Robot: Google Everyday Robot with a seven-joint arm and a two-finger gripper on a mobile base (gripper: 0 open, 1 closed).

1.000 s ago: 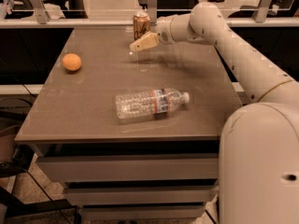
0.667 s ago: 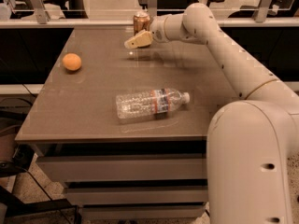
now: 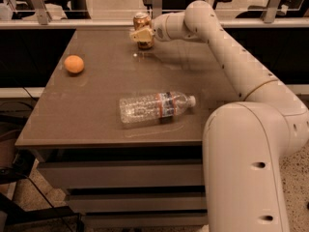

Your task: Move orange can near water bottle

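Observation:
The orange can [image 3: 142, 21] stands upright near the far edge of the brown table [image 3: 91, 105]. My gripper [image 3: 139, 35] is at the can's lower front and overlaps it, reaching in from the right on the long white arm. The water bottle [image 3: 155, 108] lies on its side near the table's front middle, with its white cap pointing right. The can and the bottle are well apart.
A round orange fruit [image 3: 74, 64] sits at the table's left side. The arm's large white base [image 3: 251, 168] fills the right foreground beside the table's right front corner. Drawers [image 3: 120, 178] are under the tabletop. A rail and chairs stand behind the table.
My gripper has moved a little left and toward the can, from just in front of it on the right to overlapping its lower part. The can has shifted slightly left; the bottle and fruit have not moved.

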